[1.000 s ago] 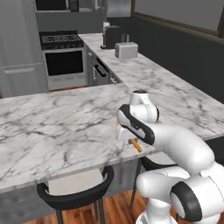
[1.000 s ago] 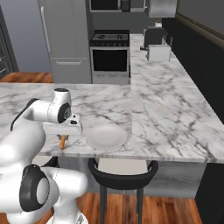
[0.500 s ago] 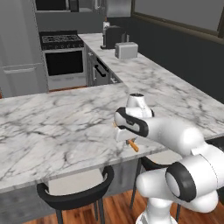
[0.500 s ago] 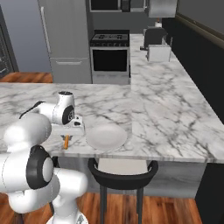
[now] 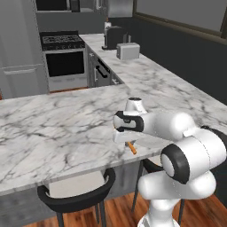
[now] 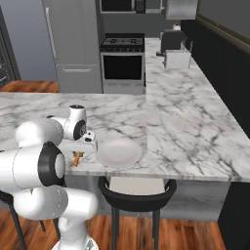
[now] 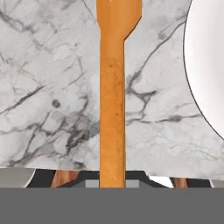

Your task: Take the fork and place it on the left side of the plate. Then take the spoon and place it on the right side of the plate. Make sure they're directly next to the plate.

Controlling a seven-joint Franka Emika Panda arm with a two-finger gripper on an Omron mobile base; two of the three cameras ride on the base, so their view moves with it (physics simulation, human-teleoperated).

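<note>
A: Report the left base view.
B: The marble counter (image 5: 53, 133) runs across the frame. The white arm bends low over its near edge, and the gripper (image 5: 125, 137) is above the counter surface. The orange fork (image 5: 131, 148) projects from beneath the hand, its free end pointing toward the near edge of the counter. A black stool (image 5: 77, 195) stands below the edge. A toaster (image 5: 128, 51) and a coffee machine (image 5: 114, 37) stand on the far run of the counter, and a stove (image 5: 63, 60) is set against the back wall.

A: Report the right base view.
B: The gripper (image 6: 89, 140) is just left of the plate (image 6: 118, 151). The fork (image 6: 76, 158) is held by the gripper above the counter, left of the plate, near but apart from it, close to the near edge. The finger opening cannot be told in either base view.

A: Report the hand view.
B: The fork (image 7: 113, 96) runs straight up the centre of the frame, handle at the bottom and widening toward the head at the top. It is held above the marble (image 7: 48, 87). The rim of the plate (image 7: 205, 65) curves in at the right edge, apart from the fork. The fork is gripped.

A: Location of the spoon?
B: It cannot be identified.
</note>
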